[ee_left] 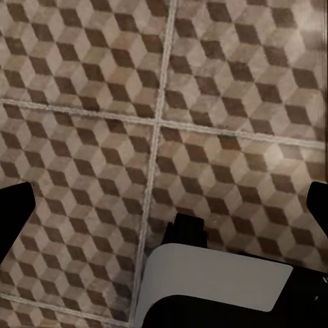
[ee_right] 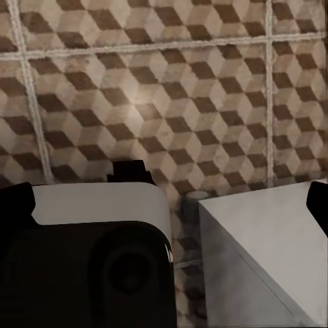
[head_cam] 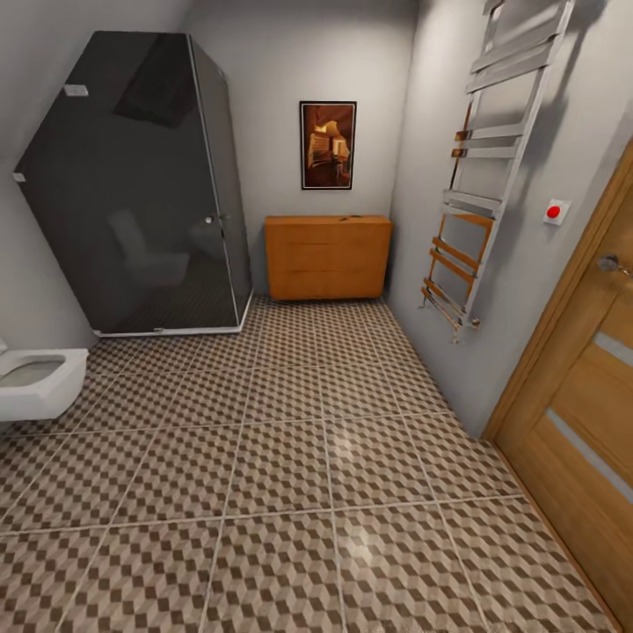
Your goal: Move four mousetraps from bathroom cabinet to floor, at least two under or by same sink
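Both grippers hang over the bathroom floor (ee_left: 225, 102) of brown-and-beige cube-pattern tiles with pale grout. The left gripper (ee_left: 164, 205) and the right gripper (ee_right: 167, 198) each show dark fingertips at opposite picture edges, so both stand wide and hold nothing. Well ahead of them, against the far wall, stands the orange-brown wooden cabinet (head_cam: 327, 259) with drawers; a small dark speck on its top may be a mousetrap, too small to tell. The step, I judge, is the approach. Next: drive to the cabinet and raise an arm.
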Available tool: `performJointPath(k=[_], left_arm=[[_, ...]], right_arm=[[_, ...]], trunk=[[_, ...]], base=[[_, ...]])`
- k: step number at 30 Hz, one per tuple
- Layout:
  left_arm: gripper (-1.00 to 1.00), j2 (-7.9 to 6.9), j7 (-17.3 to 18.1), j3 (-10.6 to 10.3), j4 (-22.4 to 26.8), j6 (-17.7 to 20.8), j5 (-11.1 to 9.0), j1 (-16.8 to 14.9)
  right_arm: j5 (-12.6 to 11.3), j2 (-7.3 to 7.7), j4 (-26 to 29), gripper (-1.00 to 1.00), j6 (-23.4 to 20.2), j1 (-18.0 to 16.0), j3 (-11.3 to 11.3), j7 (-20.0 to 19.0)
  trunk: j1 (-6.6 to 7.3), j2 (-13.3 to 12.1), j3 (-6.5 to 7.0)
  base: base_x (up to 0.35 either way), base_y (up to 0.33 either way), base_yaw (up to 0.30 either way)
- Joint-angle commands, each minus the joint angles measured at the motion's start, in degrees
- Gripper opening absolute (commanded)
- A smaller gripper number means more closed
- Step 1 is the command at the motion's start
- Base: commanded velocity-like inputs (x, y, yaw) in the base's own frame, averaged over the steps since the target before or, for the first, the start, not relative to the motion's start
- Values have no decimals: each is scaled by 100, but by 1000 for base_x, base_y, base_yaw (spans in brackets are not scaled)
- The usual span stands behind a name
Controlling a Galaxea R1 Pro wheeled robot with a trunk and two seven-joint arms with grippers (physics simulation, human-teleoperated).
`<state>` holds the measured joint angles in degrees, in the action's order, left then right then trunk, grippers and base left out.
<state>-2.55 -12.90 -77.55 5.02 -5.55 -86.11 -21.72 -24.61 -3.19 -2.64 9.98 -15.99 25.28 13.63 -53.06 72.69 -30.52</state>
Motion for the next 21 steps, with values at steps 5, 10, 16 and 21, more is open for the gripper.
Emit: performJointPath(k=[5, 10, 16, 21], left_arm=[[100, -14, -46, -47, 26, -16, -47, -5], [100, -16, -46, -44, 26, -16, -47, -7], [100, -17, -46, -45, 26, -16, -47, -4], [100, -14, -46, -48, 25, -16, -47, -2]], right_arm=[[-53, -6, -26, 100, 40, -10, 48, 3], [-53, -2, -26, 100, 44, -10, 48, 12], [-50, 7, -25, 100, 47, -10, 48, 7], [-30, 21, -18, 100, 48, -10, 53, -2]], trunk=[[0, 3, -5], [0, 3, -5], [0, 3, -5], [0, 3, -5]], base=[[0, 0, -252], [0, 0, -106], [0, 0, -25], [0, 0, -6]])
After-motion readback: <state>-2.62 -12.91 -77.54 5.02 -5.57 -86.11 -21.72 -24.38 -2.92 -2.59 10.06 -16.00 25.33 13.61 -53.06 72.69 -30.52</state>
